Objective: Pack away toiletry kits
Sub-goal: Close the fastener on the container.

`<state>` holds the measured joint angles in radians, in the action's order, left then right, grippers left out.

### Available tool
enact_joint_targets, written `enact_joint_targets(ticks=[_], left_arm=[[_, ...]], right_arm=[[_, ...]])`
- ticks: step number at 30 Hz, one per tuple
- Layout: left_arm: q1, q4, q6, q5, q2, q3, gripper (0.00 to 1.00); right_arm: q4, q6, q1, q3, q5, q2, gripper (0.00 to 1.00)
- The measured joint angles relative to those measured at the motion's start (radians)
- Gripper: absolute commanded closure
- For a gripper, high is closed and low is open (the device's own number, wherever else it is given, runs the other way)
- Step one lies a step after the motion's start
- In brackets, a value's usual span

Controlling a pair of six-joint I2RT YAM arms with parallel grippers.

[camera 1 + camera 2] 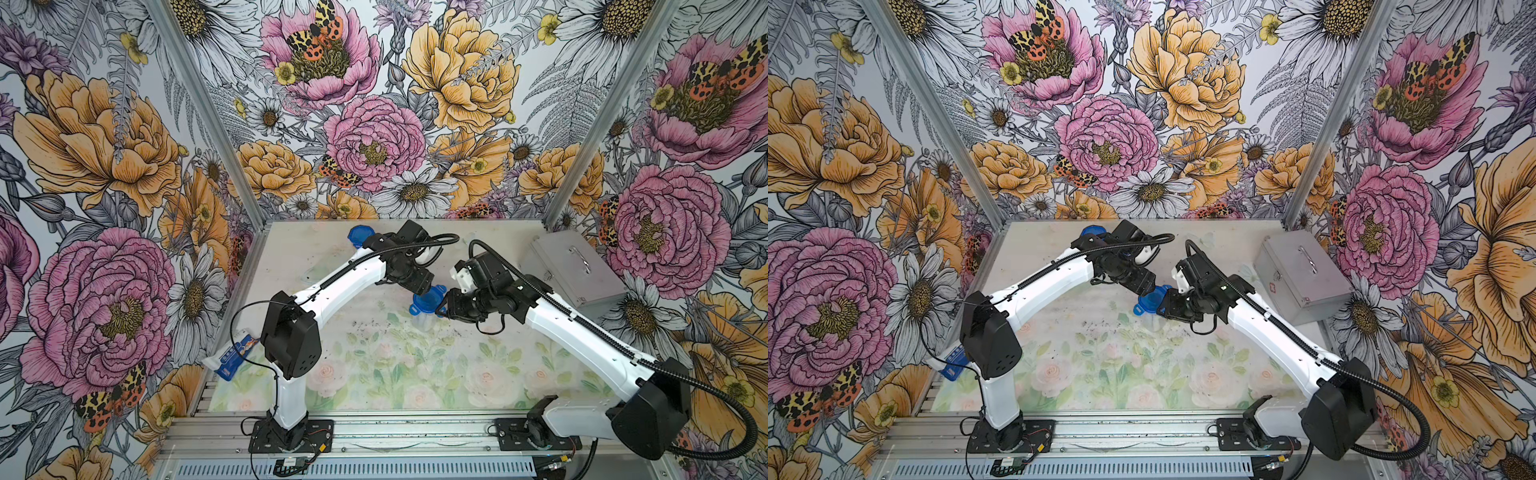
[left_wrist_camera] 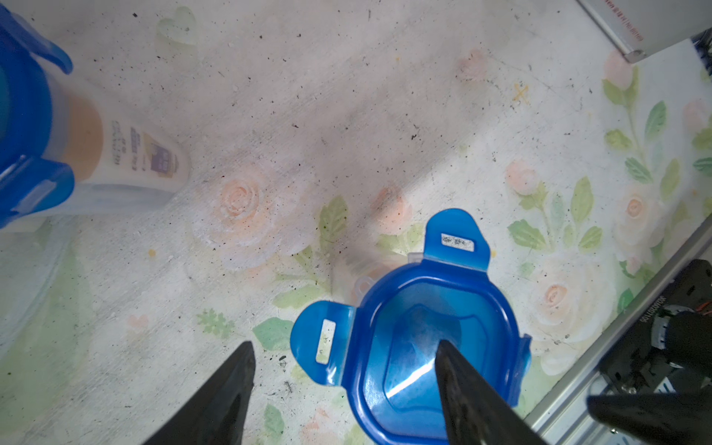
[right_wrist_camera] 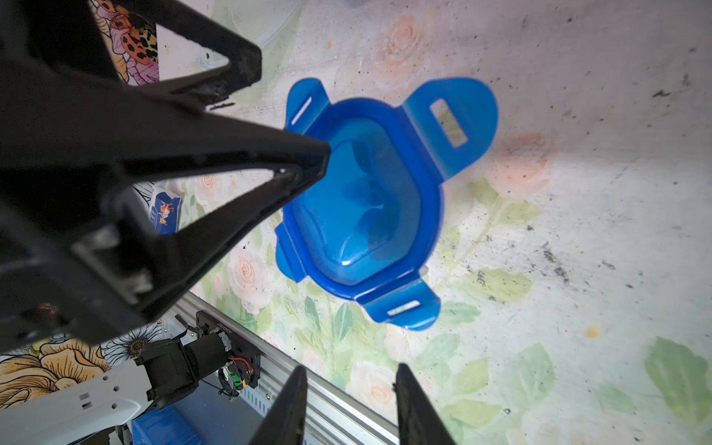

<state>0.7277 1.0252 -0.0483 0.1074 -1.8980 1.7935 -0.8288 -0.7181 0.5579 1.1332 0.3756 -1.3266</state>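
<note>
Floral tabletop [image 1: 374, 365]; blue lid [image 2: 404, 327] under left end effector [image 2: 345, 346].

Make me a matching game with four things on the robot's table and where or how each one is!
Things:
1. blue lid
2. silver case
3. blue-and-white packet
4. left hand

Where or how:
A. open, holding nothing
B. shut, handle on top, near the right arm
C. on a clear cup mid-table, some tabs sticking out
D. at the edge of the table, beside the left arm

Pairs: 1-C, 2-B, 3-D, 4-A.
</note>
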Motion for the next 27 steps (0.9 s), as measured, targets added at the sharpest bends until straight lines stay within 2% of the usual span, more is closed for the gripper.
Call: enact_joint_targets(ticks=[27], left_arm=[[0.021,0.010,0.041,0.043,0.000,-0.026,0.37]], right_arm=[[0.104,-0.029,-0.065,-0.032,0.050,-0.084,0.62]])
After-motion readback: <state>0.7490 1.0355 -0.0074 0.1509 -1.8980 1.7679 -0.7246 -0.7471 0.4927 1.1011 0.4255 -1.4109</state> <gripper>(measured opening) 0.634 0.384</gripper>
